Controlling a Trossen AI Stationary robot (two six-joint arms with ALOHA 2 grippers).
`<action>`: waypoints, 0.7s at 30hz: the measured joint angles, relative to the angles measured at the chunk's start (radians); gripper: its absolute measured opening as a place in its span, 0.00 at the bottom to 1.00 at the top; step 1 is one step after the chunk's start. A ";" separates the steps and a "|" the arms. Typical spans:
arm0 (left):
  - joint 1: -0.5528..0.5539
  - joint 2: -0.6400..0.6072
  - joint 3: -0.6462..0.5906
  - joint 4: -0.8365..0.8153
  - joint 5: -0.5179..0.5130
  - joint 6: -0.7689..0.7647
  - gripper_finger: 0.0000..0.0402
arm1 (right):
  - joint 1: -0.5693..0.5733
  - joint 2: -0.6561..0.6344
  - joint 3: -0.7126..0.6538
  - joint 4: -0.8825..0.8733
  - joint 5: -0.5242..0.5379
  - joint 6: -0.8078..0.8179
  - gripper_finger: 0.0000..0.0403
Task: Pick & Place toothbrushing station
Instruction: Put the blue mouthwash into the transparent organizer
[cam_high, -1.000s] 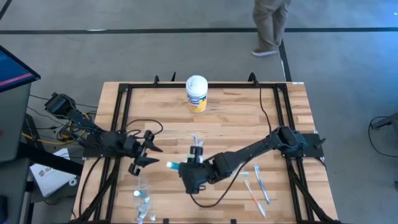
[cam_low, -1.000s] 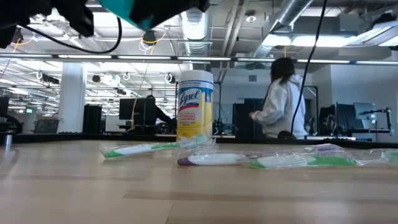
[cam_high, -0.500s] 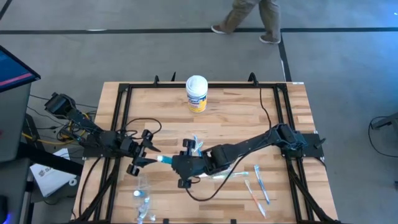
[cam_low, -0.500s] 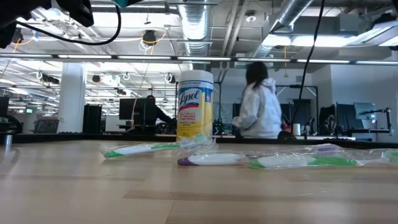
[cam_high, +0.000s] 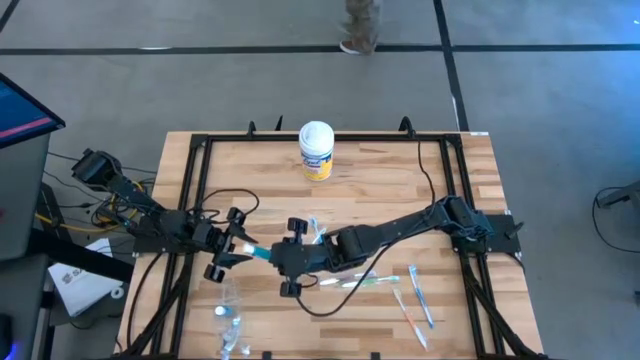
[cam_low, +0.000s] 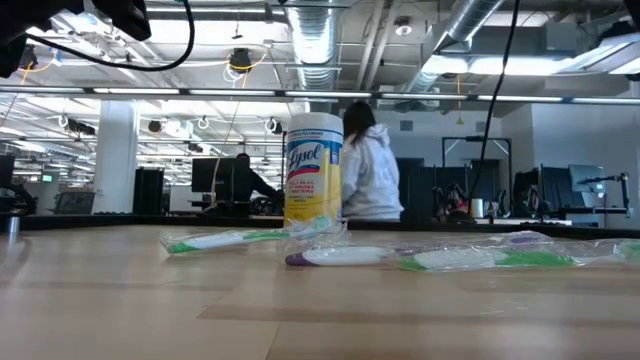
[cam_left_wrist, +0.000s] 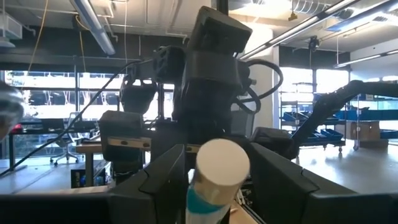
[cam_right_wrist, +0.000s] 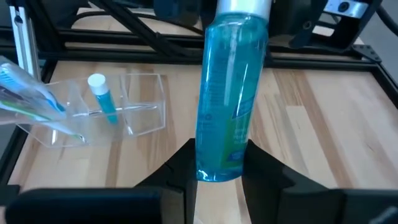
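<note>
A teal bottle with a white cap hangs in the air over the table's left middle, with my right gripper (cam_high: 280, 260) shut on it. Its cap (cam_left_wrist: 219, 163) reaches between the open fingers of my left gripper (cam_high: 243, 250), which stands at the table's left side. A clear holder (cam_right_wrist: 124, 109) on the table holds a second small teal bottle (cam_right_wrist: 102, 99) and a few toothbrushes (cam_right_wrist: 28, 90). More toothbrushes (cam_high: 410, 300) lie flat at the right front. My right gripper pinches the bottle's rounded base end (cam_right_wrist: 214, 165) between its two fingers, coming from the table's right. The bottle sticks out ahead along the fingers, lifted clear of the table, cap end toward my left gripper. My left gripper's fingers (cam_left_wrist: 171, 180) flank the cap; I cannot tell whether they touch it.
A Lysol wipes canister (cam_high: 316, 150) stands upright at the far middle. Wrapped toothbrushes (cam_low: 340, 256) lie in front of it in the low view. Black frame rails (cam_high: 200, 200) run along the table's edges. A person (cam_low: 368, 165) walks in the room behind.
My right gripper has carried the bottle toward the table's left and a little upward, bringing its cap between my left gripper's fingers. The bottle has left the low view's top edge. The person beyond the table has walked on.
</note>
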 joint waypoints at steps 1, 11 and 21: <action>0.000 0.000 0.000 0.003 0.000 0.000 0.42 | -0.001 0.000 0.000 0.001 0.000 -0.001 0.22; 0.000 0.000 0.000 0.012 -0.004 0.026 0.22 | -0.006 0.000 0.000 0.018 -0.002 0.005 0.22; 0.000 0.000 0.000 0.016 0.003 0.017 0.22 | -0.007 0.000 -0.001 0.021 -0.024 -0.012 0.29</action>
